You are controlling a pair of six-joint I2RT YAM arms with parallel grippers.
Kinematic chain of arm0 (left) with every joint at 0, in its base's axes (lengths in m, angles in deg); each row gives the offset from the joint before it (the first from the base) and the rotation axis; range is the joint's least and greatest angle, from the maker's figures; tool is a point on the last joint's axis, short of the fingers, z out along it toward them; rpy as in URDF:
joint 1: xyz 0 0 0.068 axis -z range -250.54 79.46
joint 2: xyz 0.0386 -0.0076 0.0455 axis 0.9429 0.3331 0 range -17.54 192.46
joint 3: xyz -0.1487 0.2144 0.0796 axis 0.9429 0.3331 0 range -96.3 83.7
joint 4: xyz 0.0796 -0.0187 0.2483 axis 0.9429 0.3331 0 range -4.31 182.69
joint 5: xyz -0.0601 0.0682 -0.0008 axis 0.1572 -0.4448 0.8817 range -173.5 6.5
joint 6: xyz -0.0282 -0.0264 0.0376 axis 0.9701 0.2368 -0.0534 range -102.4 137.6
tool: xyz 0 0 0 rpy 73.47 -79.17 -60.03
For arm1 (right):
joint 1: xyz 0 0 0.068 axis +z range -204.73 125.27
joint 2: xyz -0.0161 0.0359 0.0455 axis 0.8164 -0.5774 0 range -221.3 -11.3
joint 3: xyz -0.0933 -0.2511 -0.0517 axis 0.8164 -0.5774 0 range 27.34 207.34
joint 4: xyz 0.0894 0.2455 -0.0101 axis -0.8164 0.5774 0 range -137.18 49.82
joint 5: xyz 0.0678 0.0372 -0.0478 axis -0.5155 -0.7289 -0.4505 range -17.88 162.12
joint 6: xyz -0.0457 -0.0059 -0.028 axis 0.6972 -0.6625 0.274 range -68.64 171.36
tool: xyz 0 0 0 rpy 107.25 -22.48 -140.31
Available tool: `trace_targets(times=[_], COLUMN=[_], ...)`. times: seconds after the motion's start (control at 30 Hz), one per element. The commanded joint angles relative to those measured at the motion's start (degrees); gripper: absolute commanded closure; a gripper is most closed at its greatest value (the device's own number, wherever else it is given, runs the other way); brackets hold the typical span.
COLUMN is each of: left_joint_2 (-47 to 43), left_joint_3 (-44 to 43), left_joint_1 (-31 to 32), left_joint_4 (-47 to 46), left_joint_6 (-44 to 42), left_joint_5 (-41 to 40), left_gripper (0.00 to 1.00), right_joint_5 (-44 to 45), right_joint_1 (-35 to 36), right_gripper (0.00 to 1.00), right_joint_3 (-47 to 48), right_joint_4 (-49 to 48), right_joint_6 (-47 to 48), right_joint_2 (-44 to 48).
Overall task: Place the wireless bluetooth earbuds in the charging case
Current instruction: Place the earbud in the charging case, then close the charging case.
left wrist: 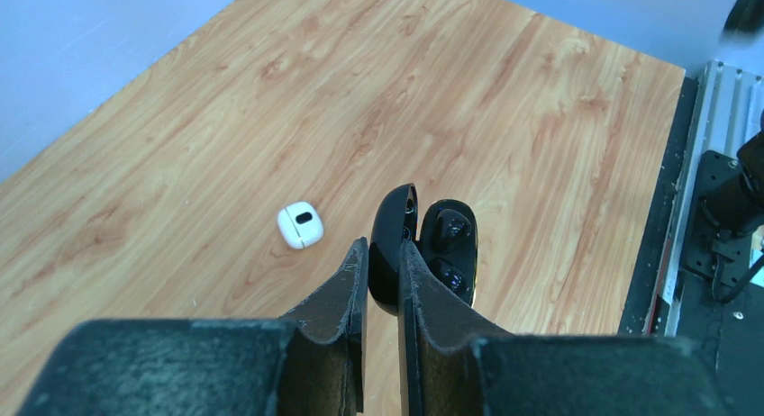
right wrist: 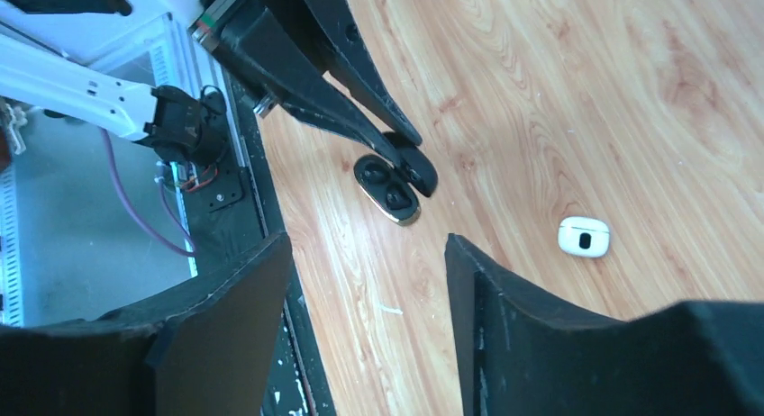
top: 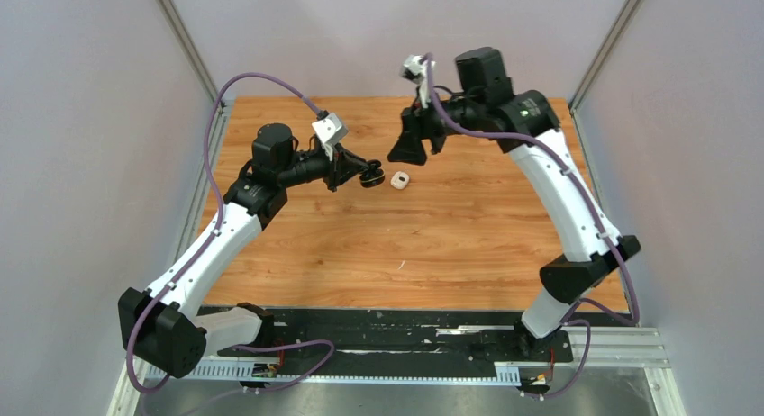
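Looking down into a booth of pale grey walls, onto a wood-grain table [top: 378, 245] running back to the far wall. Seeing two white-and-black arms rising from the near edge and bending inward over the far half of the boards: the left arm [top: 225, 227] lying low and reaching across, the right arm [top: 559, 177] arching higher and dipping from above. Finding the right claw [right wrist: 368, 245] hanging released above the wood, its two dark fingers [right wrist: 225, 317] standing well apart, gripping nothing, with bare boards showing in the gap. Finding the left claw [left wrist: 382, 247] clenched, pinching the raised lid of the black charging case [left wrist: 394, 231] between both fingertips and so holding it open, lid standing up, base tipping out to one side. Seeing that base hanging well above the boards, not touching them. Spotting a small white case [top: 401, 179] lying shut on the table below the black one, between the two claws and touching neither, a dark oval mark facing up. Making out, down in the base of the black case, two black earbuds [left wrist: 450, 229] sitting side by side in their wells, glossy and catching small glints of light.
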Motion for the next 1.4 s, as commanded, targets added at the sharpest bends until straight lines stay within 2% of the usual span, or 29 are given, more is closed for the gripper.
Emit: trace_targets(times=[0.0, 0.1, 0.2, 0.27, 0.43, 0.57, 0.7, 0.77, 0.87, 1.03, 1.1, 1.13, 1.2, 1.27, 1.3, 1.33, 1.37], left_joint_2=[-0.92, -4.23, -2.0, -1.16, 1.16, 2.72, 3.24, 3.24, 3.55, 3.52, 3.16, 2.99, 2.52, 2.14, 2.11, 2.12, 2.24], left_joint_3=[-2.93, -2.12, -2.78, -3.99, -6.31, -7.57, -7.54, -7.46, -7.64, -7.68, -7.72, -7.78, -8.32, -9.5, -9.95, -10.88, -11.3], left_joint_1=[-0.06, -0.27, -0.32, -0.33, -0.29, -0.3, -0.28, -0.28, -0.28, -0.28, -0.28, -0.28, -0.28, -0.28, -0.28, -0.3, -0.29], left_joint_4=[-1.94, -8.35, -12.14, -13.72, -15.33, -15.93, -15.04, -14.88, -14.9, -15.92, -16.09, -15.94, -15.01, -13.32, -11.88, -11.03, -9.69], left_joint_6=[-2.14, -1.07, 0.28, 1.32, 6.17, 8.73, 8.08, 7.35, 7.09, 8.39, 8.72, 9.0, 9.37, 9.69, 10.14, 10.55, 11.98], left_joint_5=[3.81, 5.89, 10.03, 12.23, 15.91, 17.56, 15.4, 13.98, 13.59, 13.36, 13.11, 12.65, 12.28, 13.61, 14.41, 16.14, 16.82], left_gripper=[1.0, 1.0, 1.0, 1.0, 1.0, 1.0, 1.0, 1.0, 1.0, 1.0, 1.0, 1.0, 1.0, 0.91, 0.72, 0.63, 0.48], right_joint_5=[-12.44, -21.49, -23.17, -24.48, -26.8, -26.81, -27.96, -28.41, -28.34, -26.89, -25.85, -24.93, -24.32, -23.83, -23.32, -22.98, -22.63], right_joint_1=[-6.17, -7.45, -7.4, -7.07, -6.15, -5.81, -5.66, -5.61, -5.44, -5.48, -5.56, -5.55, -5.61, -5.63, -5.63, -5.63, -5.63], right_gripper=[0.35, 0.3, 0.16, 0.14, 0.22, 0.25, 0.29, 0.34, 0.47, 0.79, 0.96, 1.0, 1.0, 1.0, 1.0, 1.0, 1.0], right_joint_3=[-9.69, -21.46, -32.26, -34.62, -32.17, -31.99, -31.5, -31.5, -32.11, -32.99, -33.26, -33.41, -33.63, -33.73, -33.72, -33.76, -33.81], right_joint_4=[-2.43, -8.11, -20.23, -24.46, -28.23, -33.43, -37.44, -38.52, -39.45, -39.8, -39.71, -39.72, -39.74, -39.82, -39.82, -39.82, -39.71], right_joint_6=[3.83, 12.74, 12.32, 11.28, 6.16, 0.61, -4.45, -6.41, -8.69, -10.34, -11.14, -12.11, -12.35, -12.36, -12.08, -11.58, -11.09], right_joint_2=[5.91, 10.97, 15.76, 16.07, 12.1, 10.76, 10.04, 9.74, 9.49, 9.04, 9.04, 9.05, 8.98, 9.0, 8.99, 9.07, 9.12])
